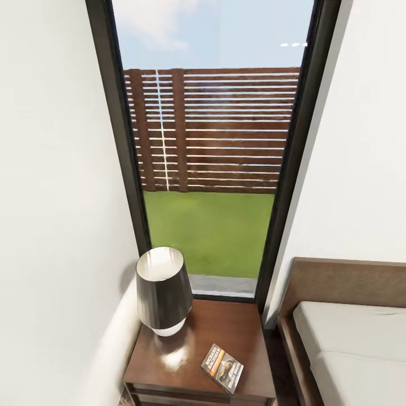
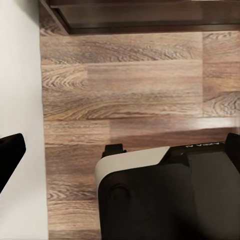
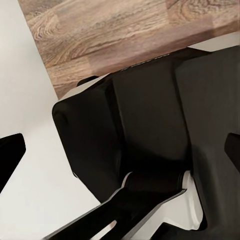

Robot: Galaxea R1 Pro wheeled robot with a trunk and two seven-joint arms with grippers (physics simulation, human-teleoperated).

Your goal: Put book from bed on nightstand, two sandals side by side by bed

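Book (image 1: 222, 368) lies flat on the nightstand (image 1: 169, 366) beside the lamp (image 1: 162, 290), near the bed (image 1: 344, 338). It looks thin, light and stiff; pinch its edge. Both arms' fingers are open.

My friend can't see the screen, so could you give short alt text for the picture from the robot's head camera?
A thin dark book lies flat on a glossy dark brown nightstand, near its front right corner, apart from a dark-shaded lamp at the back left. Behind is a tall window showing lawn and a slatted wooden fence; the bed stands at the right.
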